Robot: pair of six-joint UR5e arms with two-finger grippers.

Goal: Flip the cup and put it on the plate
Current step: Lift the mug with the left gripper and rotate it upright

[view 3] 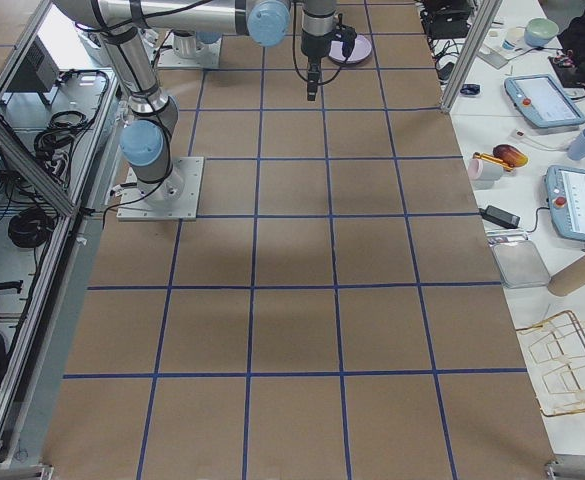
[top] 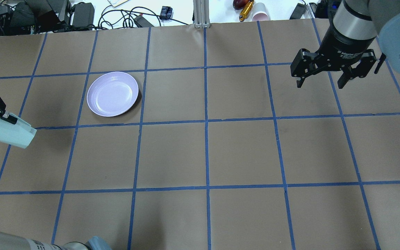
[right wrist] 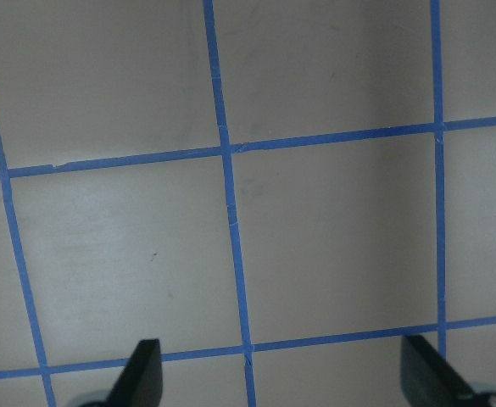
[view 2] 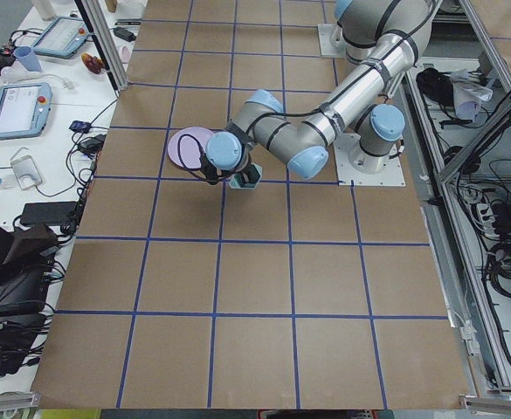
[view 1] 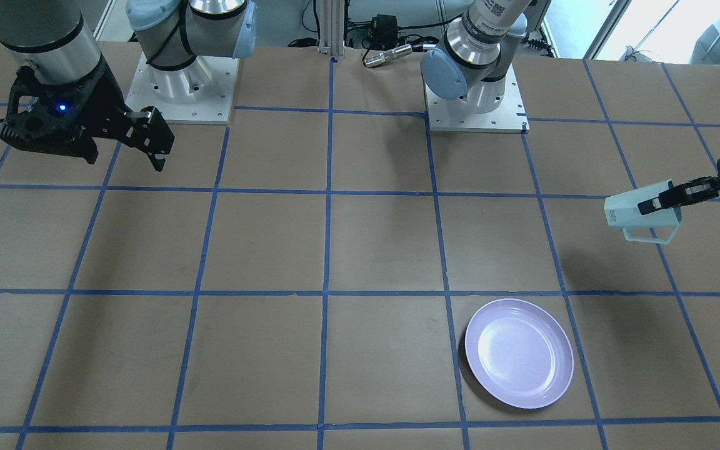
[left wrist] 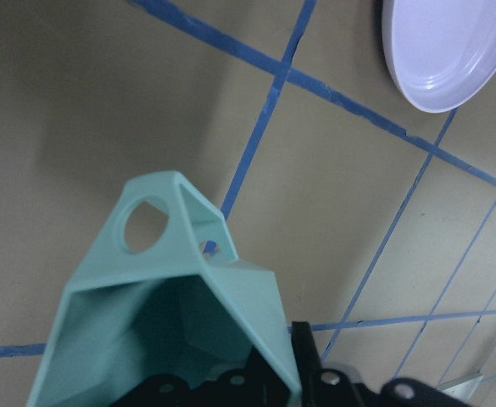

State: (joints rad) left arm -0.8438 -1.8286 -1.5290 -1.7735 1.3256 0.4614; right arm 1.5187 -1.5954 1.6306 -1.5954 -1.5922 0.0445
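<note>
The pale mint-green cup (view 1: 642,212) hangs in the air on its side, its lettered base toward the table's middle and its handle downward. My left gripper (view 1: 669,199) is shut on its rim wall. The cup also shows in the overhead view (top: 10,132), held by the left gripper (top: 3,118) at the table's left edge, and fills the left wrist view (left wrist: 163,314). The lavender plate (view 1: 519,353) lies flat on the table, apart from the cup; it also shows in the overhead view (top: 113,93) and the left wrist view (left wrist: 451,51). My right gripper (top: 321,81) is open and empty, high over the far right.
The table is brown paper with a blue tape grid (top: 206,119). Both arm bases (view 1: 475,106) stand at the robot's edge. Cables, a pink cup (top: 259,15) and tools lie beyond the far edge. An operator bench with tablets (view 3: 542,100) runs along the far edge.
</note>
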